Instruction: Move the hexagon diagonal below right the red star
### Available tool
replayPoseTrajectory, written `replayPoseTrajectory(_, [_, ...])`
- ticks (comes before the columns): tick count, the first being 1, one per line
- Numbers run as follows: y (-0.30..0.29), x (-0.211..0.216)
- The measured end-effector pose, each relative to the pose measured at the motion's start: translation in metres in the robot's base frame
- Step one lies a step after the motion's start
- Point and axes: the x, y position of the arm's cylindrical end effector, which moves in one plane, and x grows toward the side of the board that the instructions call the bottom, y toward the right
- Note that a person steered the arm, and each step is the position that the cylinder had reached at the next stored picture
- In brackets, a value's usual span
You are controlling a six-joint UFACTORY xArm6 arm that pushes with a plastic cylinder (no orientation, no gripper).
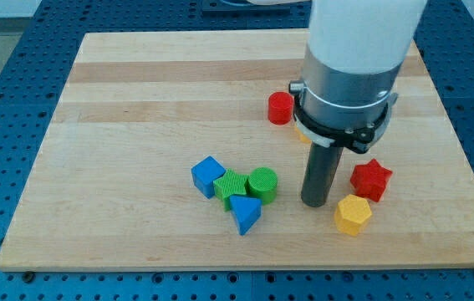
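The yellow hexagon point(353, 214) lies on the wooden board point(136, 109) near the view's bottom right. The red star point(371, 179) sits just above and slightly right of it, nearly touching. My tip point(315, 203) rests on the board just left of the hexagon and lower left of the star, a small gap from both. The arm's white and grey body hides the board above the tip.
A red cylinder point(280, 108) stands above the tip, left of the arm. A yellow block point(301, 135) peeks from under the arm. A cluster sits left of the tip: blue cube point(208, 176), green star point(231, 186), green cylinder point(262, 184), blue triangle point(246, 214).
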Motion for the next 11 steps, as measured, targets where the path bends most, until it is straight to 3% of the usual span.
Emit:
replayPoseTrajectory(4, [-0.001,0.043])
replayPoseTrajectory(11, [0.073,0.034])
